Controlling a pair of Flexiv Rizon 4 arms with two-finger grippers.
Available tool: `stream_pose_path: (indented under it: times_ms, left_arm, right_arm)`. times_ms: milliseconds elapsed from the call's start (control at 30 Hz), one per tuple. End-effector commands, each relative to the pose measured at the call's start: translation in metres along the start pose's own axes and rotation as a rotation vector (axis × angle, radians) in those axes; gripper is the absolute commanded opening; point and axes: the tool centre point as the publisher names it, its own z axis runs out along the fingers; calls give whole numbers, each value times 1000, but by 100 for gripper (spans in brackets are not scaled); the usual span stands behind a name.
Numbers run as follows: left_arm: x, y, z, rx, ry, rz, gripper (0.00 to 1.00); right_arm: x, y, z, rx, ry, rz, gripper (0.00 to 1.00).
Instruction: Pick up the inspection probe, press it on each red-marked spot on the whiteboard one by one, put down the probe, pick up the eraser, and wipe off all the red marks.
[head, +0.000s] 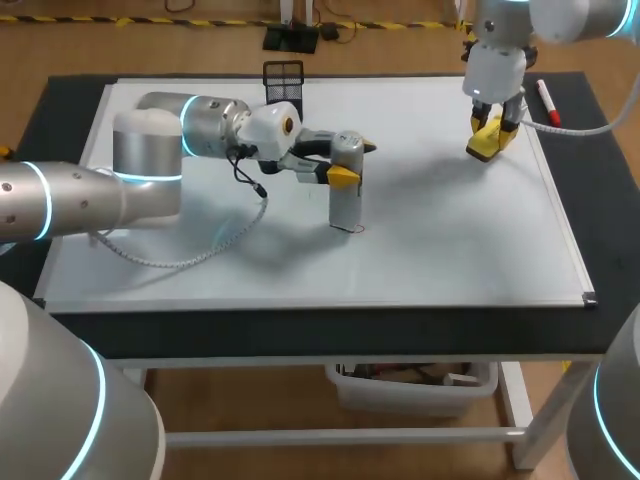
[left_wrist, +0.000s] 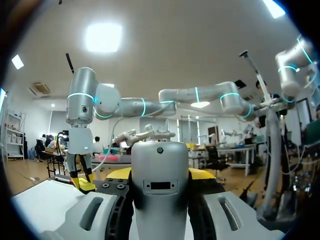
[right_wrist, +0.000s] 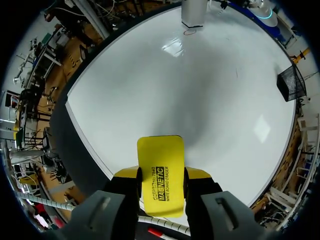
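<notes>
Holding the inspection probe (head: 345, 205) pinched between the left gripper (head: 345, 172) fingers, foot at a red mark (head: 358, 229) beneath them (yellow eraser (right_wrist: 160, 170) clamped between the right gripper (head: 492, 135) fingers, well apart), risking a skid and smeared ink if pressed aslant.

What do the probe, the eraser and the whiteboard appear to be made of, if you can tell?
Probe: smooth matte grey shell with a moulded recess, probably plastic.
Eraser: bright yellow, evenly smooth printed back, likely plastic; its wiping pad is hidden.
Whiteboard: white glossy coated panel, judging by the light reflections on it; what lies under the coating cannot be told.
</notes>
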Motion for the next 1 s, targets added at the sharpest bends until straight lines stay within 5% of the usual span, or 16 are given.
stream_pose_path:
  times_ms: [33, 1000]
  left_arm:
    - [-5, 4, 2, 4, 10, -8, 0]
    - [-8, 26, 9, -89, 19, -34, 0]
  right_arm:
    - [0, -1, -1, 2, 3, -1, 0]
    - [0, -1, -1, 2, 3, -1, 0]
